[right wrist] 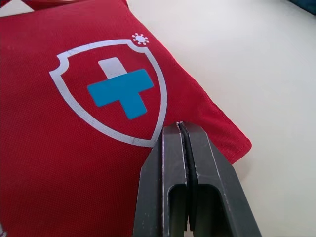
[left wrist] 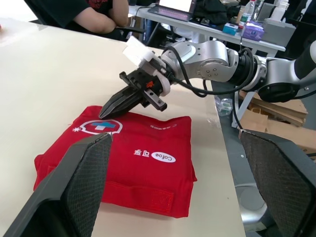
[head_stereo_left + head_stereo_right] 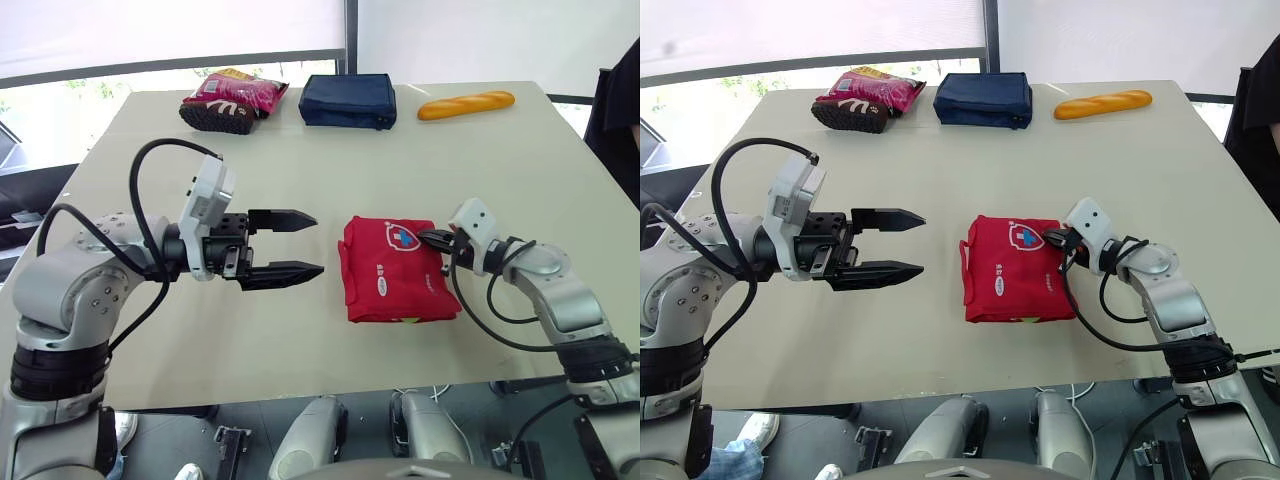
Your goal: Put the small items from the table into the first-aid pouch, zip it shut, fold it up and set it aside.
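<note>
The red first-aid pouch (image 3: 395,270) lies folded flat on the table, its white shield with a blue cross (image 1: 116,94) facing up. My right gripper (image 3: 422,237) is shut, with nothing visible between its fingers (image 1: 170,163). Its tip rests at the pouch's upper right corner, just beside the shield, as the left eye view shows (image 2: 106,112). My left gripper (image 3: 318,243) hovers open a short way left of the pouch, pointing at it, fingers empty.
Along the far edge of the table (image 3: 300,330) lie a pink snack bag (image 3: 235,98), a navy blue pouch (image 3: 348,100) and a bread roll (image 3: 466,104). A person in dark clothes (image 3: 618,120) sits past the right edge.
</note>
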Tool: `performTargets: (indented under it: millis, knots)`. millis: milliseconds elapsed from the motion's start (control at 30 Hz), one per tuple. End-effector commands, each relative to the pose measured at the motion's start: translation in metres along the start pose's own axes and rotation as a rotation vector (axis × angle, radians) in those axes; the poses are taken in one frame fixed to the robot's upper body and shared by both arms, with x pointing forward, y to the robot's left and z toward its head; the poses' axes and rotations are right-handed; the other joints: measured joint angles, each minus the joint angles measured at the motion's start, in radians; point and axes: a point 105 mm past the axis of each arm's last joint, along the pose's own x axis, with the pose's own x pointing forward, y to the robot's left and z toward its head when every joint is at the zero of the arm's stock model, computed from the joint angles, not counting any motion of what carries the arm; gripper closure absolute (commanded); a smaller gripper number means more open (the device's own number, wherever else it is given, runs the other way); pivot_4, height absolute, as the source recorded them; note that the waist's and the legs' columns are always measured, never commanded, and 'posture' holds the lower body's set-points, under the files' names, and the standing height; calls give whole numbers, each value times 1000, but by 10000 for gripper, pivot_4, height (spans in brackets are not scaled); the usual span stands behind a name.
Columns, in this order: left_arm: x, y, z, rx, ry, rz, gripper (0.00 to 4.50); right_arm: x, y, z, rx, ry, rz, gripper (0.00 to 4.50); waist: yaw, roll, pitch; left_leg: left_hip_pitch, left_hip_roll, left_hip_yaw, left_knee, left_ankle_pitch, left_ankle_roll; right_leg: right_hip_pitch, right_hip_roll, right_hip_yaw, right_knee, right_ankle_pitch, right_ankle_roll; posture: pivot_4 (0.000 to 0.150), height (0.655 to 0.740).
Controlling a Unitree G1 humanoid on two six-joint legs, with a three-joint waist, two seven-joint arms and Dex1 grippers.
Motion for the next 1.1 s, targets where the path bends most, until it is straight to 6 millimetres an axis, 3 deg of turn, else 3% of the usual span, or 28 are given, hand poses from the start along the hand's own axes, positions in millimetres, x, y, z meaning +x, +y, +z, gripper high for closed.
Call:
performTargets:
  millis: [33, 67, 100, 133, 200, 233, 267, 367, 400, 567, 667, 767, 933, 967, 1033, 1100]
  knots:
    - [-5, -5, 7, 30, -9, 4, 0, -26, -7, 29, 58, -139, -20, 39517, 3, 1, 1, 0, 0, 0, 0, 0, 0, 0, 0, 0, 0, 0, 0, 1500, 7293]
    - [-6, -6, 6, 27, -9, 6, 0, -32, -7, 32, 100, -162, -18, 38836, 4, 2, 1, -1, 0, 0, 0, 0, 0, 0, 0, 0, 0, 0, 0, 1500, 7293]
    - [-8, -6, 6, 24, -6, 9, 0, -37, -5, 34, 140, -177, -10, 32140, 4, 2, 1, -1, 0, 0, 0, 0, 0, -1, 0, 0, 0, 0, 0, 1500, 7293]
    - [-9, -6, 5, 22, -2, 13, 0, -40, -4, 33, 177, -179, -1, 30827, 4, 2, 1, -1, 0, 0, 0, 0, 0, -1, 0, 0, 0, 0, 0, 1500, 7293]
    - [-11, -6, 4, 23, 1, 18, 0, -44, -1, 30, 237, -173, 12, 19860, 4, 2, 1, -1, 0, 0, 0, 0, 0, -1, 0, 0, 0, 0, 0, 1500, 7293]
    - [-12, -7, 8, 37, -11, 14, 0, -45, 0, 25, 299, -154, 22, 19860, 4, 2, 1, -1, 0, 0, 0, 0, 0, -1, 0, 0, 0, 0, 0, 1500, 7293]
    - [-13, -9, 12, 49, -26, 5, 0, -46, 2, 19, 357, -131, 35, 12635, 4, 2, 1, -1, 0, 0, 0, 0, 0, 0, 0, 0, 0, 0, 0, 1500, 7293]
    - [-16, -14, 21, 88, -49, -14, 0, -50, 8, 1, 453, -35, 62, 2937, 4, 2, 2, -1, 0, 0, 0, 0, 0, -1, 0, 0, 0, 0, 0, 1500, 7293]
    - [-18, -15, 23, 101, -47, -14, 0, -51, 12, -4, 486, -10, 81, 1188, 4, 2, 2, -1, 0, 0, 0, 0, 0, -1, 0, 0, 0, 0, 0, 1500, 7293]
    - [-25, -14, 25, 139, -22, 13, 0, -36, 30, -15, 578, 85, 152, 1188, 2, 2, 2, -2, 0, 0, 0, 0, 0, -1, 0, 0, 0, 0, 0, 1500, 7293]
    - [-25, -17, 19, 131, -3, 10, 0, -22, 40, -6, 665, 46, 207, 1188, -6, 2, 2, -2, 0, 1, 0, 0, 0, -1, 0, 0, 0, 0, 0, 1500, 7293]
    - [-24, -17, 19, 130, -10, 18, 0, -17, 39, -4, 679, 21, 197, 9835, -7, 2, 2, -2, 1, 0, -1, 0, 0, -2, 0, 0, 0, 0, 0, 1500, 7293]
    - [-23, -16, 20, 130, -11, 24, 0, -13, 24, 7, 724, -58, 131, 34429, -11, 2, 2, -2, 0, 0, -1, 0, 0, -2, 0, 0, 0, 0, 0, 1500, 7293]
    - [-22, -16, 20, 132, -13, 24, 0, -13, 13, 10, 737, -99, 76, 38856, -12, 2, 2, -2, 0, 0, -1, 0, 0, -2, 0, 0, 0, 0, 0, 1500, 7293]
    - [-21, -16, 21, 136, -16, 25, 0, -14, -2, 14, 755, -156, -7, 44707, -15, 2, 2, -2, 0, 0, -1, 0, 0, -2, 0, 0, 0, 0, 0, 1500, 7293]
    - [-20, -13, 23, 148, -28, 40, 0, -20, -32, 17, 768, -230, -168, 44707, -12, 3, 2, -2, 0, 0, -1, 0, 0, -2, -1, 0, 0, 0, 0, 1500, 7293]
